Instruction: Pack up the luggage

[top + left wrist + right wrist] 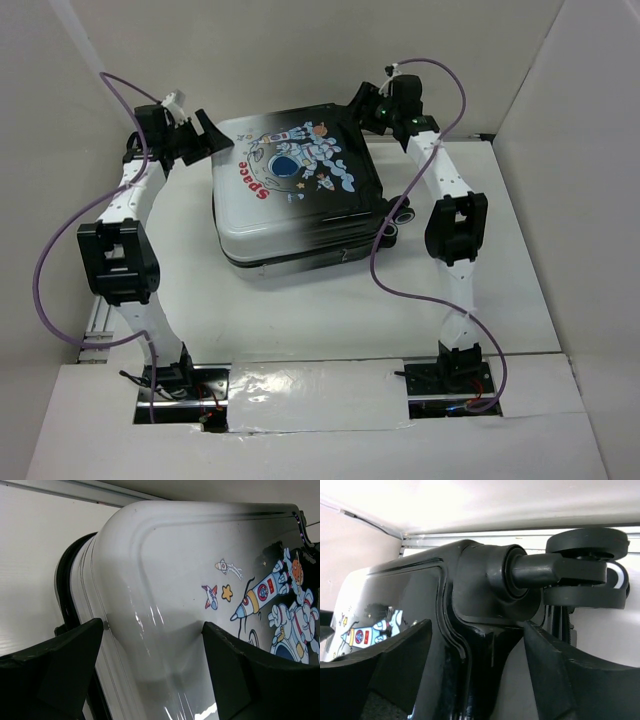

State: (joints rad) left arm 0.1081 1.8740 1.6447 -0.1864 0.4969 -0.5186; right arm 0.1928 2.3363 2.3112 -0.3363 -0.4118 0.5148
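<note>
Nearest the arm bases the white table lies bare. Beyond it the suitcase rests flat on the table with its halves shut together and the astronaut print and red "SPACE" facing up. Its black wheels stick out at the right, so its long axis appears to run left to right, slightly skewed, with the white end toward the left arm.

Both grippers are at the far edge. The left gripper is at the far-left white corner and the right gripper at the far-right black corner, so neither is clearly closer. Any lift of the lid would seem to start from there, with the shell lying straight ahead of each pair of jaws.

The overhead view gives this layout but not the gap between the fingers. In the left wrist view, the left gripper has its jaws wide apart, with the rounded white corner in front of them and no grip on it. In the right wrist view, the right gripper also has its jaws spread, on either side of the black corner moulding. I cannot tell whether they touch it. Only this view shows the far wheel on its stub axle.
</note>
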